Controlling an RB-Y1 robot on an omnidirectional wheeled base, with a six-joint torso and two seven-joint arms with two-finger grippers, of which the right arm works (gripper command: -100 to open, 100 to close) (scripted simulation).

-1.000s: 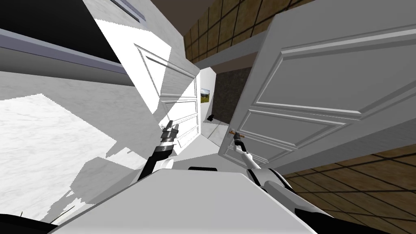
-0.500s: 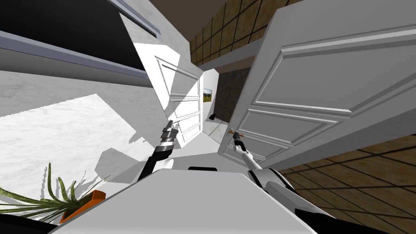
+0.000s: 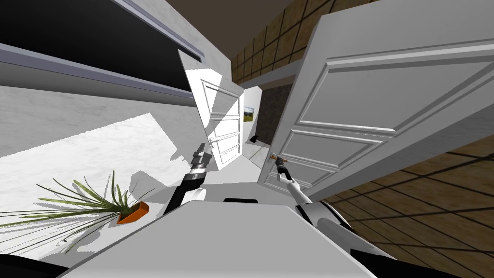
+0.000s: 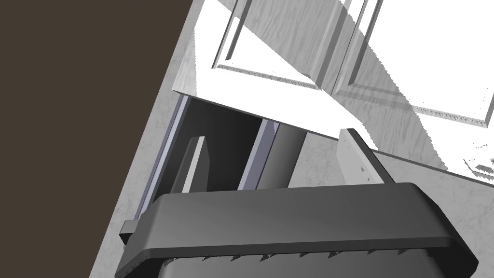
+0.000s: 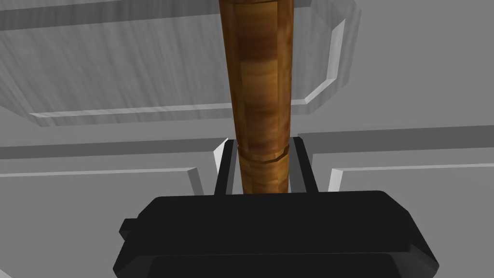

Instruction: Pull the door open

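Two white panelled doors in the head view: the large white panelled door stands ajar on my right, and a smaller white panelled door stands beyond, by a pale marbled wall. An orange pot holds a spiky green plant.

Left wrist view: the left tool is spread wide, holding nothing.

Right wrist view: the right tool is clenched on the large door's brown wooden lever handle.

Left gripper, jaws apart, faces white panelled door.
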